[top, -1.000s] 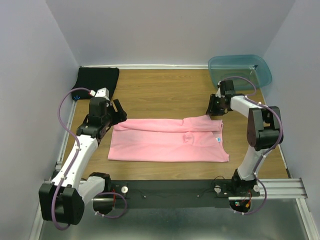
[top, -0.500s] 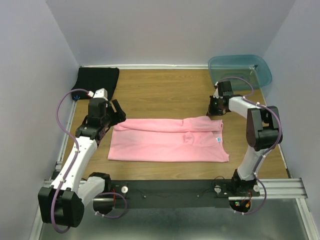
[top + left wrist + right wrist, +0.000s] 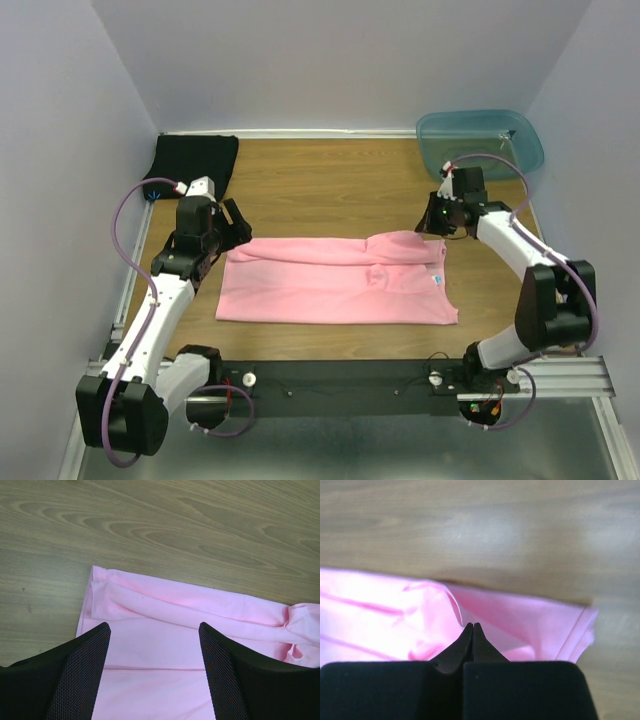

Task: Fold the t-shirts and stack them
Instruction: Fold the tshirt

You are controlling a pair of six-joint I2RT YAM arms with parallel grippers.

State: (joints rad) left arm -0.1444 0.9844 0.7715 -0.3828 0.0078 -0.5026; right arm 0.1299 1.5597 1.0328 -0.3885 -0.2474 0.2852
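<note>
R wrist: pink shirt [image 3: 530,620] blurred, cut off left; hold by right claw [image 3: 471,625] unclear.

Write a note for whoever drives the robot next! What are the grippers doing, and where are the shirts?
Left gripper: open, above the left end of the pink shirt.
Right gripper: shut at that shirt's far right corner; whether it pinches cloth is unclear.
Black shirt: far left corner of the table, apart from the pink one.
Done: far edge of the pink shirt folded over.
Left: finish folding it, then stack the two shirts.
</note>
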